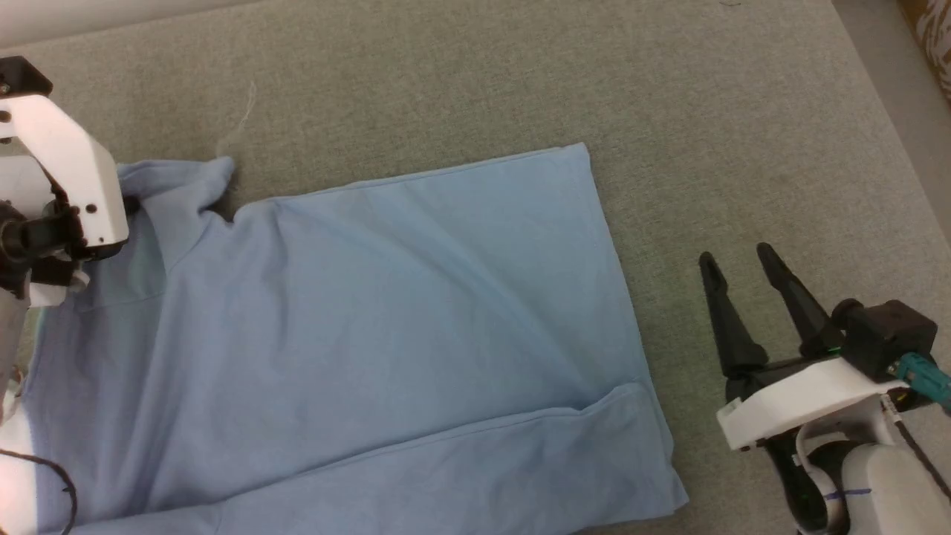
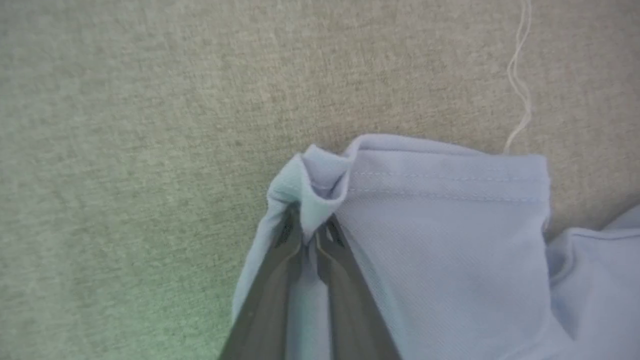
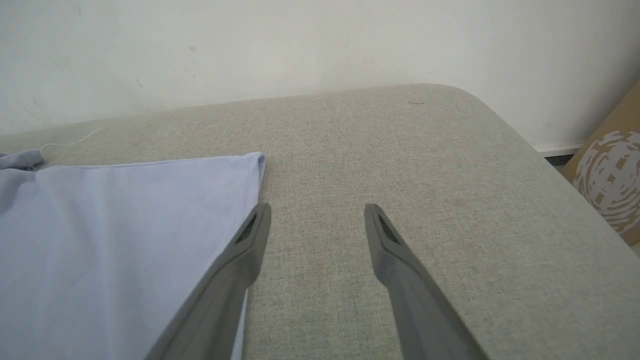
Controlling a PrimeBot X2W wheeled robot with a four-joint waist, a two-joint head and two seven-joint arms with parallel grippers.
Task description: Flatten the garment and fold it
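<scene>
- The garment (image 1: 386, 334) lies mostly flat on the grey padded surface (image 1: 520, 74). Its long axis runs 9 to 3 o'clock in the head view, hem toward 3.
- The left end effector (image 2: 310, 231) is clamped on the sleeve's hem corner, at the garment's 10 o'clock.
- The right end effector (image 1: 735, 256), fingers apart and empty, sits near the hem at its 3 o'clock, so it looks the nearer arm for that edge.
- Bare surface lies open toward 12 and 3 o'clock.

Legible markings: none could be read.
The white swirled print on the brown cardboard box (image 3: 610, 170) formed a pattern only, with no letters or numbers discernible.
</scene>
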